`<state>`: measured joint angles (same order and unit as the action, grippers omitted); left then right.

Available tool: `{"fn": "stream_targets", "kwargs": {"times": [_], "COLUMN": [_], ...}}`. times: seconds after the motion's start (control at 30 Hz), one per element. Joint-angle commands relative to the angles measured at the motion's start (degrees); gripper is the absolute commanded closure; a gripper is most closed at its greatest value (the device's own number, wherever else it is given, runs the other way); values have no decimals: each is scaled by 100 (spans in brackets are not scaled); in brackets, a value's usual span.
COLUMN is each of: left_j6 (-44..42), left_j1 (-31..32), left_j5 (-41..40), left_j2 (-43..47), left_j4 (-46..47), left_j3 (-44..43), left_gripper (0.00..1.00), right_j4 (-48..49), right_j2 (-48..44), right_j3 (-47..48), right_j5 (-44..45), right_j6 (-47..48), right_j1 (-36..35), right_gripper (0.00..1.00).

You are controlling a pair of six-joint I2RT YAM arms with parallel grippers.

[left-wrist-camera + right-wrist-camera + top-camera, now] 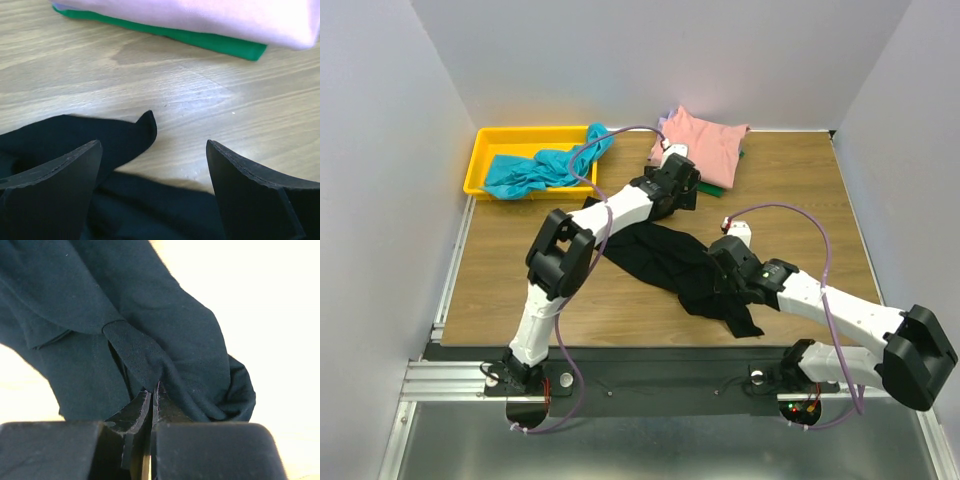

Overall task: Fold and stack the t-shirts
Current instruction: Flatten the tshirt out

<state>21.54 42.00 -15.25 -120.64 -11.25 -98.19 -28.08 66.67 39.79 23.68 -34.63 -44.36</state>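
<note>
Left hand (152, 150) is spread wide, its two dark fingers (60, 180) well apart and gripping nothing. It hovers low above the far end of the black t-shirt (665, 260), and a pointed corner of that cloth lies on the wood between the fingers. Right hand (151, 390) is pinched tight, its jaws pressed together on a gathered fold of the same black t-shirt, which bunches and drapes away from the fingertips.

From overhead, the black t-shirt lies crumpled across the middle of the tabletop (520, 270), a long heap running from about 11 o'clock down to 5 o'clock. The left hand is at its 12 o'clock end and the right hand at its 4 o'clock end.

At 1 o'clock on the tabletop sits a folded stack with the salmon-pink t-shirt (705, 140) on top and the green t-shirt (220, 44) showing as a thin edge beneath. At 10 o'clock the teal t-shirt (535, 170) lies rumpled in the yellow bin (485, 150), one end spilling over the bin's 3 o'clock rim.
</note>
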Motion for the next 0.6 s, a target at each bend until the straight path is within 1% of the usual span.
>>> {"fn": "stream_targets", "kwargs": {"times": [0.0,0.1,0.13,0.3,0.4,0.5,0.53,0.57], "left_j6": [-238,-177,-159,-150,-124,-150,-167,-168], "left_j1": [-16,19,19,19,19,19,19,28], "left_j5": [-286,-531,-758,-770,-761,-708,-691,-699], "left_j2": [-494,-1039,-1241,-1576,-1796,-1919,-1946,-1946], "left_j4": [-510,-975,-1159,-1222,-1283,-1275,-1257,-1257], "left_j3": [-867,-1578,-1806,-2037,-2204,-2283,-2283,-2292], "left_gripper": [4,7,8,13,20,40,74,94], "right_j4": [-84,-93,-93,-93,-93,-93,-93,-93], "right_j2": [-207,-216,-225,-181,-67,38,65,82], "right_j3": [178,187,187,222,222,231,240,248], "right_j5": [-206,-276,-294,-268,-224,-163,-136,-110], "right_j6": [246,273,290,299,247,212,211,203], "right_j1": [-38,-47,-38,-46,-38,-38,-46,-47], "right_gripper": [100,100,100,100,100,100,100,100]}}
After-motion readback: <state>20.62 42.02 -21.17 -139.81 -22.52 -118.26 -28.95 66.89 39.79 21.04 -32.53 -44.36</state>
